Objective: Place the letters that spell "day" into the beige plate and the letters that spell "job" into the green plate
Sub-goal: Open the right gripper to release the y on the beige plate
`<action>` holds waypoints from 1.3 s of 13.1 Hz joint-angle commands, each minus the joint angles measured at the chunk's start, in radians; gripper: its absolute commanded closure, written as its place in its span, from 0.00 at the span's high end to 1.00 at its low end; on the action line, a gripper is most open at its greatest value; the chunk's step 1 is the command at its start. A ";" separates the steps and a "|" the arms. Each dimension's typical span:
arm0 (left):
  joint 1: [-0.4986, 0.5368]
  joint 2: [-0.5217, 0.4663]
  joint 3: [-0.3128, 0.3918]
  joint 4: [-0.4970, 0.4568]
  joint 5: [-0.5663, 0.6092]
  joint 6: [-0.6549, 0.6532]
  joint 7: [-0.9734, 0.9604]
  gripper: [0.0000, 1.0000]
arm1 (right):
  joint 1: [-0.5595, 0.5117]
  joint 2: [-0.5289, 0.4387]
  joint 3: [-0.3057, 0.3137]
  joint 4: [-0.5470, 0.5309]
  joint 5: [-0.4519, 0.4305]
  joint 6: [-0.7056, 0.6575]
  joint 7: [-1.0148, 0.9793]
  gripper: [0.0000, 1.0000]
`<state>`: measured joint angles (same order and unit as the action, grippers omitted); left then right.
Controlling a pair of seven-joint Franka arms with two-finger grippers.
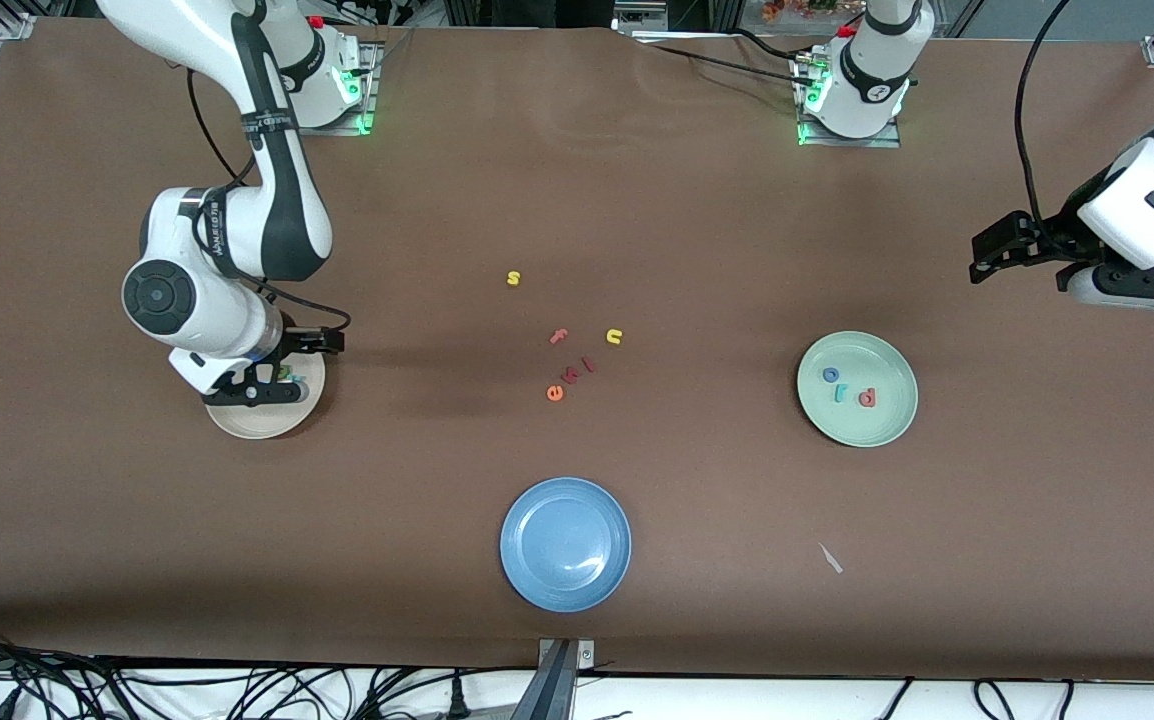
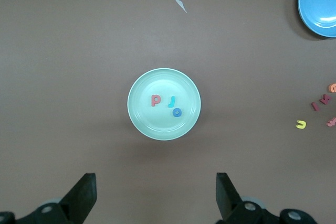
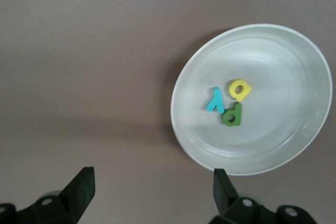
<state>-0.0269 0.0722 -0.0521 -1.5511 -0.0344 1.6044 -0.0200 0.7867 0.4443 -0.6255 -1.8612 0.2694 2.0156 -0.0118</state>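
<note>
The beige plate (image 1: 267, 425) (image 3: 283, 77) lies toward the right arm's end of the table. In it are the dark green "d" (image 3: 232, 114), yellow "a" (image 3: 239, 88) and teal "y" (image 3: 215, 99), close together. My right gripper (image 1: 259, 388) (image 3: 152, 187) hangs open over the plate's edge, holding nothing. The green plate (image 1: 887, 365) (image 2: 152, 124) lies toward the left arm's end and holds the blue "o" (image 1: 830, 375) (image 2: 177, 112), teal "j" (image 1: 841, 392) (image 2: 171, 100) and red "b" (image 1: 868, 398) (image 2: 156, 99). My left gripper (image 1: 987, 258) (image 2: 156, 187) waits open and empty, raised over the table beside the green plate.
A blue plate (image 1: 565, 543) lies nearest the front camera. Loose letters lie mid-table: yellow "s" (image 1: 513, 278), pink "f" (image 1: 558, 337), yellow "u" (image 1: 614, 336), orange "e" (image 1: 555, 393) and two small red ones (image 1: 578, 370). A paper scrap (image 1: 830, 558) lies near the blue plate.
</note>
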 commanded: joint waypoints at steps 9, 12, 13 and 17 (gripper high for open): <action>0.004 0.008 -0.002 0.023 0.011 -0.007 0.018 1.00 | -0.012 0.002 0.001 0.171 -0.001 -0.298 0.013 1.00; 0.004 0.008 0.000 0.023 0.010 -0.007 0.018 1.00 | -0.204 -0.036 0.196 0.172 -0.013 -0.302 0.010 1.00; 0.005 0.008 0.000 0.023 0.010 -0.007 0.018 1.00 | -0.296 -0.050 0.293 0.172 -0.048 -0.302 0.010 1.00; 0.010 0.008 0.000 0.022 0.010 -0.007 0.018 1.00 | -0.467 -0.071 0.444 0.181 -0.119 -0.294 0.010 1.00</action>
<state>-0.0225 0.0726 -0.0509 -1.5497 -0.0344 1.6043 -0.0200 0.4000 0.4015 -0.2587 -1.6904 0.1729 1.7377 -0.0058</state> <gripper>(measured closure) 0.000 0.000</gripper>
